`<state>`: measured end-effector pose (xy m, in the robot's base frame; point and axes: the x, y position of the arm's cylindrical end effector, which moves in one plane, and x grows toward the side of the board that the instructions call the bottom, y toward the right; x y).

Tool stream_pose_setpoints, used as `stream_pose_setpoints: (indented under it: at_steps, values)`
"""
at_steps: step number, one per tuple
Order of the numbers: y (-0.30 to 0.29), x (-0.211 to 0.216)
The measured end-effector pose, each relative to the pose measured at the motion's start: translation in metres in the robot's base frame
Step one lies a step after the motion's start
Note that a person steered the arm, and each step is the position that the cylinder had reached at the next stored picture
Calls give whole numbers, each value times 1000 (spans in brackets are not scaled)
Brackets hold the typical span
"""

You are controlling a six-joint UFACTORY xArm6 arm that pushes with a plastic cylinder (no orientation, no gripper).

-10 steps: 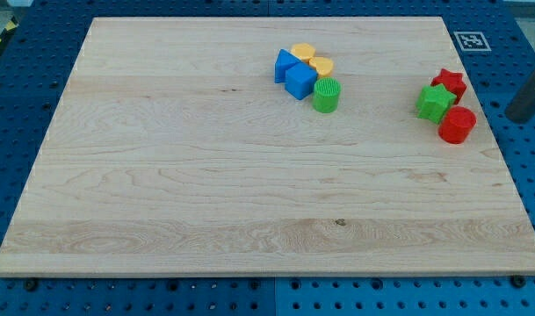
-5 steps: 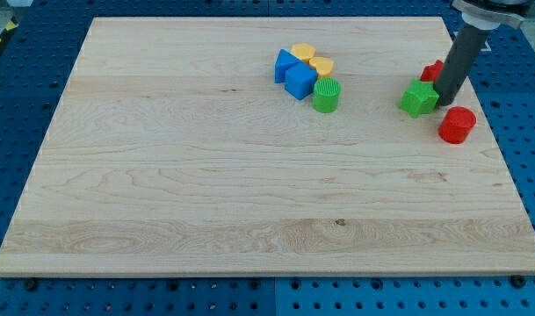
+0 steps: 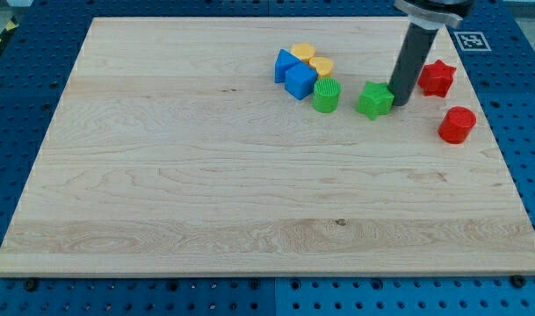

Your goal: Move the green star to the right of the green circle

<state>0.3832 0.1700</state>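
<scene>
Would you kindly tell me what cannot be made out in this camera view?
- My tip: whether it touches the green star is not clear; the two meet in the picture.
- Arm above the rod's grey mount: cut off by the view's top.
- Yellow blocks: partly hidden behind the blue blocks, so their shapes stay uncertain.
</scene>
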Motion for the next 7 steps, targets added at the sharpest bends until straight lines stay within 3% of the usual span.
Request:
stream_pose_setpoints:
  at_steps: [4,7]
  values:
    - [-87,-18]
    - [-23,6]
